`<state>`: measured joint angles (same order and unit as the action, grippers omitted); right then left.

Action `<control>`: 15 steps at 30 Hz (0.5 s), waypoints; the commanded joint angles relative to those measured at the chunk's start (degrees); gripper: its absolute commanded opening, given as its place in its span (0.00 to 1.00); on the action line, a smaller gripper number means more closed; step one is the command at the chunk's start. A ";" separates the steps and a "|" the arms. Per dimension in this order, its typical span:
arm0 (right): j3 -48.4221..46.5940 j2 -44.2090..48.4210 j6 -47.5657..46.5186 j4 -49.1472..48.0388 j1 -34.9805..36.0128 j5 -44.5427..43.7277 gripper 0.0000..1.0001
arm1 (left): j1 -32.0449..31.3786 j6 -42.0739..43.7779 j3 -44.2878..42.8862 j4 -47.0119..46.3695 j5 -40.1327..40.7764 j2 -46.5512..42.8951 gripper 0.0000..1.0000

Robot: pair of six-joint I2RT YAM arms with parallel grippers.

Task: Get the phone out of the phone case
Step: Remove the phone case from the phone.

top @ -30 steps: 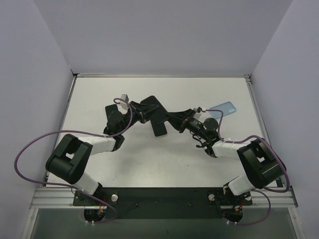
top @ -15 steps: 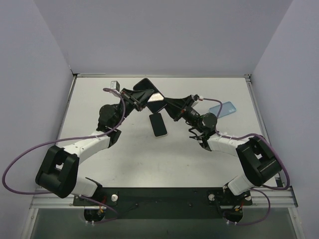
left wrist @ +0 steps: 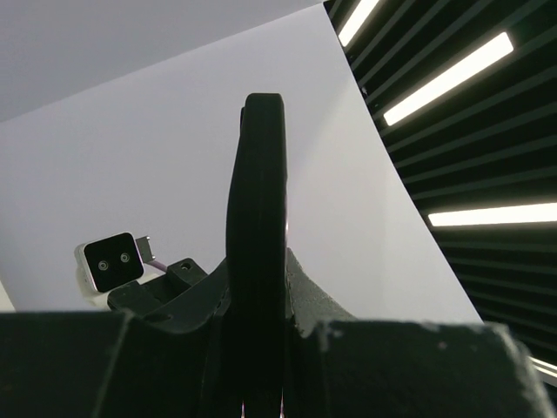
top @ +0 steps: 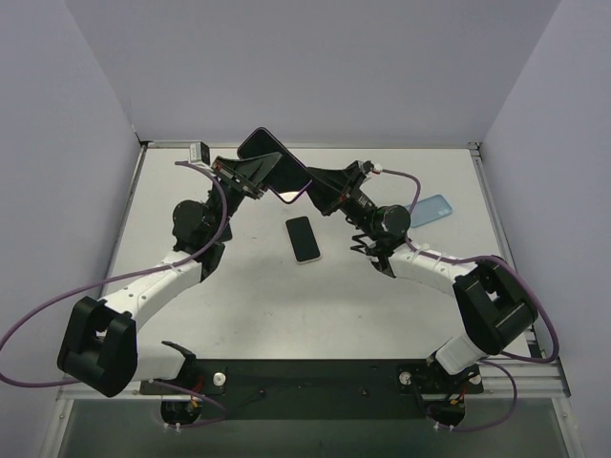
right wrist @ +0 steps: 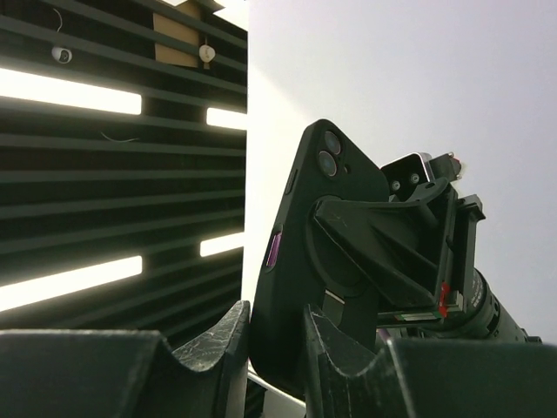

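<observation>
The phone in its black case [top: 274, 161] is held in the air over the far middle of the table, tilted. My left gripper [top: 260, 178] is shut on its left part; the left wrist view shows the case edge-on [left wrist: 258, 209] between the fingers [left wrist: 309, 300]. My right gripper [top: 311, 188] is shut on its right end. The right wrist view shows the case's back [right wrist: 324, 235] with two camera lenses and a purple side button, its lower edge between my fingertips [right wrist: 233, 335].
A second dark phone with a light rim [top: 304, 239] lies flat on the table below the grippers. A light blue flat case [top: 431, 209] lies at the far right. White walls enclose the table [top: 191, 315] on three sides.
Both grippers have risen and moved toward the far left with the cased phone held between them. The phone on the table now lies uncovered.
</observation>
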<state>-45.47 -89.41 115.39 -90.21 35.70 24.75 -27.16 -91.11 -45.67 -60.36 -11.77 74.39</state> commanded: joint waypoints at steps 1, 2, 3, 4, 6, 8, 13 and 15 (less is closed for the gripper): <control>-1.89 -4.46 14.77 -5.15 3.41 -0.58 0.00 | -5.45 -8.12 -8.73 -35.00 -15.29 -4.17 0.00; -1.90 -4.64 14.60 -5.15 3.41 -0.58 0.00 | -5.45 -8.12 -9.08 -34.92 -15.91 -4.34 0.00; -2.07 -4.90 14.42 -5.06 3.41 -0.67 0.00 | -5.54 -8.03 -9.52 -34.92 -16.96 -4.43 0.00; -2.16 -5.25 14.16 -5.15 3.50 -0.84 0.00 | -5.71 -8.03 -10.57 -34.92 -17.49 -4.78 0.00; -2.08 -5.69 13.72 -5.06 3.50 -0.76 0.00 | -5.89 -8.03 -11.72 -34.92 -19.07 -5.13 0.00; -1.81 -6.39 13.37 -5.06 3.76 -0.85 0.00 | -6.06 -8.38 -12.94 -34.92 -19.52 -6.01 0.00; -3.04 -8.67 11.52 -5.23 4.11 0.20 0.00 | -6.24 -9.87 -13.22 -34.92 -16.54 -7.77 0.00; -3.91 -9.64 11.34 -5.23 4.37 0.56 0.00 | -6.50 -10.84 -12.95 -34.91 -14.52 -8.03 0.00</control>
<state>-49.32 -91.13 116.66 -94.74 37.23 23.16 -27.16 -89.54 -51.05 -59.70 -14.81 73.14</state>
